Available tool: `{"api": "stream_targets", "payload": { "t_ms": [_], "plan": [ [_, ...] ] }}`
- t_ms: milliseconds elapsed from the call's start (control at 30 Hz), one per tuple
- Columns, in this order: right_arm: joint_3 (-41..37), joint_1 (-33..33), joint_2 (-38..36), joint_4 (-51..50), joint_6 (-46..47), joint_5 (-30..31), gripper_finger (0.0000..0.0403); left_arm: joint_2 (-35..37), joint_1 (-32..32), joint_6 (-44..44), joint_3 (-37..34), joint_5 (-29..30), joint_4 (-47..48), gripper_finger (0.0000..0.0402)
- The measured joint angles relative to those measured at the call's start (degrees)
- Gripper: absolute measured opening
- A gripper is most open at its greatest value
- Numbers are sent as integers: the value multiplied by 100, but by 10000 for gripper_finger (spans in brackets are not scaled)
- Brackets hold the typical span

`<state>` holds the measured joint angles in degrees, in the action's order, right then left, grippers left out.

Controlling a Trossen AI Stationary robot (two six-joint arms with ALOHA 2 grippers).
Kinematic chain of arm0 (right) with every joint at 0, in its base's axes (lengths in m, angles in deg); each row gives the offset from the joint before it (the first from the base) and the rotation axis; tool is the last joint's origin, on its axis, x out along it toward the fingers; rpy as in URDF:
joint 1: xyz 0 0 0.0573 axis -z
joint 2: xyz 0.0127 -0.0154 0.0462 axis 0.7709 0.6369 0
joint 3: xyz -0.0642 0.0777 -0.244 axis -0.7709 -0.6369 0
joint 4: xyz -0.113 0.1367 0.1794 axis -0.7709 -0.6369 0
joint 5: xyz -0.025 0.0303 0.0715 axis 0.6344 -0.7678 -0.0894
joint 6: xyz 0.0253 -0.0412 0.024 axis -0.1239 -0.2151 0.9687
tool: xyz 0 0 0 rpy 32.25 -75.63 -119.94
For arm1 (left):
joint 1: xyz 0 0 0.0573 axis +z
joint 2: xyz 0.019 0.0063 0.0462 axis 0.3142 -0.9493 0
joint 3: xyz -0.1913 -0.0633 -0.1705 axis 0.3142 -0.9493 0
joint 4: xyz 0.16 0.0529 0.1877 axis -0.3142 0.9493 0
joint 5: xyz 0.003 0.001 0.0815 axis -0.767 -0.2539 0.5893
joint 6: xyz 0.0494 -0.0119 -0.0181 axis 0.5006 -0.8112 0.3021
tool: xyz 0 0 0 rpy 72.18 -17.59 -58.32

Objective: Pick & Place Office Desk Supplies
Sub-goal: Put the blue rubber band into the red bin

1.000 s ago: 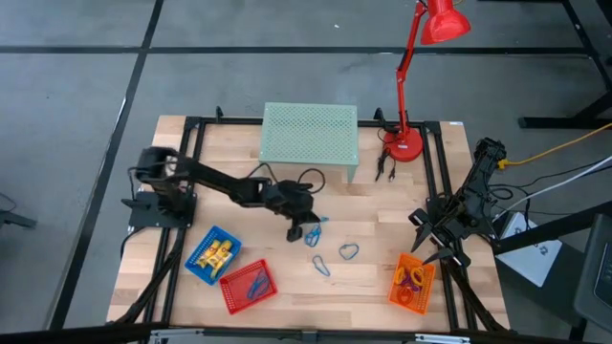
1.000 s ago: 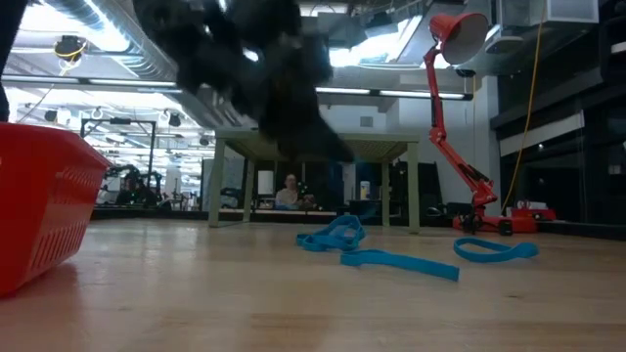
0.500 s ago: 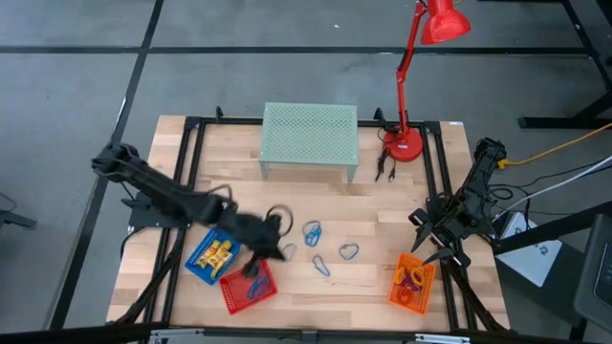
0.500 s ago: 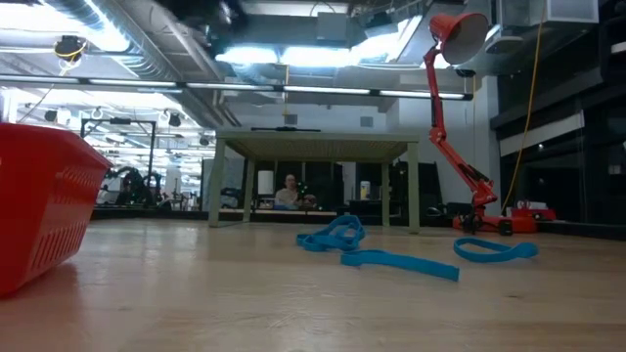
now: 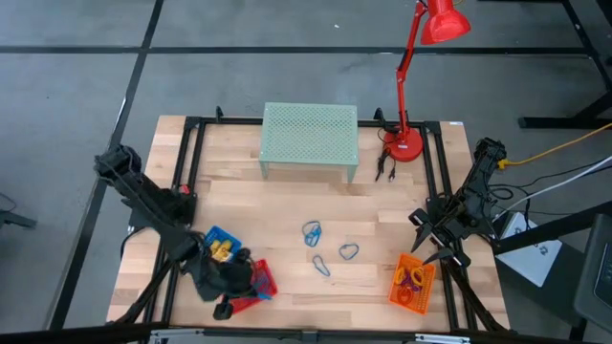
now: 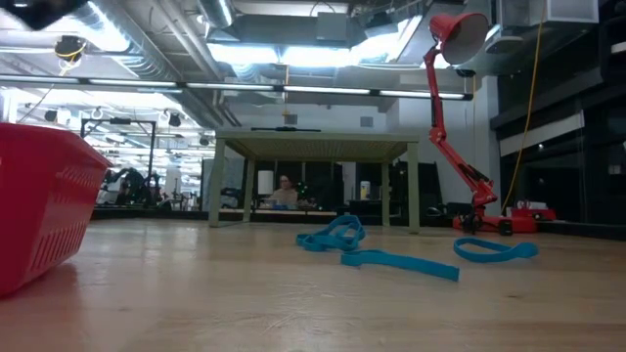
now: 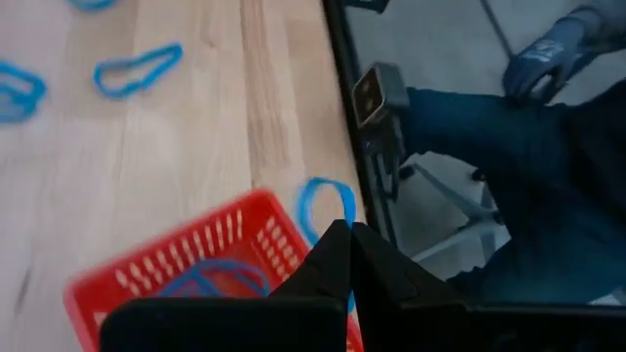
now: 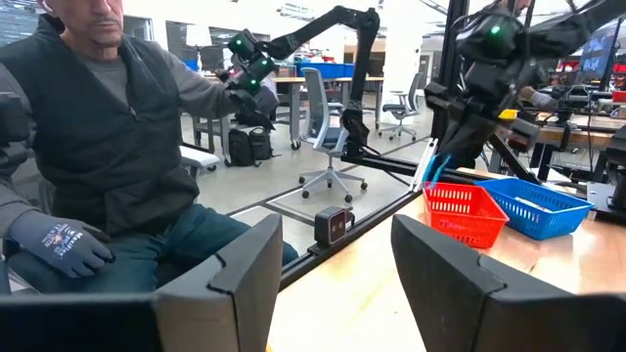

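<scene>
At the lower left of the high view, the left hand (image 5: 228, 304) hangs over the red basket (image 5: 256, 281), its fingers pressed together; in the left wrist view a blue loop (image 7: 326, 207) shows right at the fingertips (image 7: 342, 256), above the basket's edge, though whether it is pinched there I cannot tell. Blue loops already lie inside the red basket. Just above and left of it sits the blue basket (image 5: 212, 237) with yellow blocky pieces (image 5: 222, 250) in it. Near the middle of the table (image 5: 287, 205), three more blue clip loops (image 5: 312, 233) lie loose on the wood, close together but apart from the baskets; in the low view they show as flat blue bands (image 6: 399, 261) right of centre. At the lower right, the orange basket (image 5: 399, 289) holds orange and purple rings (image 5: 413, 280). The right hand (image 5: 429, 250) waits at the right edge of the table, just above the orange basket, its fingers half open and holding nothing. A pale green mesh stand (image 5: 309, 133) and a red desk lamp (image 5: 413, 57) occupy the upper part of the table. A seated person (image 8: 108, 147) shows at the left of the right wrist view.
</scene>
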<state>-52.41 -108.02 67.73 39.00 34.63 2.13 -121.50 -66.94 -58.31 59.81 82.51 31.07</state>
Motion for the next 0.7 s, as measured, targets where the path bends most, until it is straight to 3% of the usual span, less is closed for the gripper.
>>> {"api": "stream_targets", "payload": {
  "t_ms": [200,467,700],
  "plan": [
    [0,-2,0,1,-1,0,195,-385,-416,-944,-12,517,268,2],
    [0,-1,0,1,-1,0,195,-948,-452,-1635,-14,609,569,9],
    [0,-2,0,2,-2,0,195,-932,-447,-1725,-14,1045,845,64]
  ]
}}
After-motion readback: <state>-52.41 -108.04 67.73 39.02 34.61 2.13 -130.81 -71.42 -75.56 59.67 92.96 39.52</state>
